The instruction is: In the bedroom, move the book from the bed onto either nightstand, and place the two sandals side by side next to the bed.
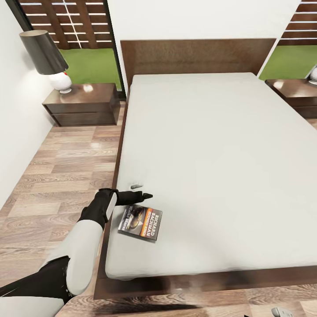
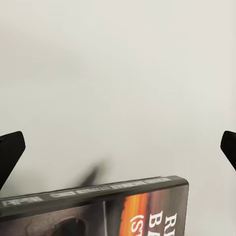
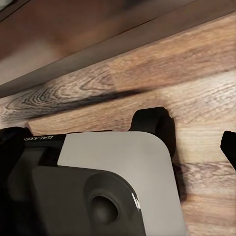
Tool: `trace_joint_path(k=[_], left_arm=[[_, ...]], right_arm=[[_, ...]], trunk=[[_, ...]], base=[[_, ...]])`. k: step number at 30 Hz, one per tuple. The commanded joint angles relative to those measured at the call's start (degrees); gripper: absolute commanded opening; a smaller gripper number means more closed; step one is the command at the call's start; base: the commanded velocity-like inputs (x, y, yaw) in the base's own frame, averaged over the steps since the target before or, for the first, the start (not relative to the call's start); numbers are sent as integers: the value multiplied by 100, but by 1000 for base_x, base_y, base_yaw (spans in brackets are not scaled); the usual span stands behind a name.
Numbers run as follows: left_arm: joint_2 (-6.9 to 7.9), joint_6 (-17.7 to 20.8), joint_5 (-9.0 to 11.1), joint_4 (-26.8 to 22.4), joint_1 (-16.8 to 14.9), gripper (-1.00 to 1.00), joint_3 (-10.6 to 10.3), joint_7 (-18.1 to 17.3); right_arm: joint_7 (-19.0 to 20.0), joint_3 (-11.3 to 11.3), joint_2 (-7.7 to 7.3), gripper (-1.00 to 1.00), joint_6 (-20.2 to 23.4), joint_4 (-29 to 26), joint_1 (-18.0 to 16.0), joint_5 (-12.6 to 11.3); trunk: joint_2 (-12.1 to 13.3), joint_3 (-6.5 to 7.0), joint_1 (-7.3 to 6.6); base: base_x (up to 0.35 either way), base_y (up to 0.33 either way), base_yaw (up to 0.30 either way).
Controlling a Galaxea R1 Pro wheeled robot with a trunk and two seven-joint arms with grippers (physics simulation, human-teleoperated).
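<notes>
The book lies flat on the light-grey mattress near the left front corner of the bed, its dark cover with the orange picture facing up. My left gripper hovers just beyond the book's far edge, open, with nothing between its fingers. In the left wrist view the book's spine sits low between the two widely spread black fingertips. One nightstand stands left of the headboard, the other to its right. One sandal is partly in view. A black fingertip of my right gripper hangs over the wood floor.
A lamp with a black shade and white base stands on the left nightstand. Wood-plank floor runs along the bed's left side up to the white wall. In the right wrist view, part of my own body lies before the bed frame's dark edge.
</notes>
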Motion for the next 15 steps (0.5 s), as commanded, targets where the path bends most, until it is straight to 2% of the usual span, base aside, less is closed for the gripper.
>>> trace_joint_path(k=[1,9,15], left_arm=[[-9,29,-60,-8,-5,100,47,-51],[-9,29,-60,1,-5,100,45,-51],[-9,29,-60,1,-5,100,41,-51]], right_arm=[[14,48,-2,100,-20,2,-3,-37],[21,48,-2,100,-20,2,-3,-40],[18,48,-2,100,-20,2,-3,-39]], trunk=[[-2,-4,0],[-283,-129,153],[-283,-129,153]], base=[[0,0,0],[0,0,0],[0,0,0]])
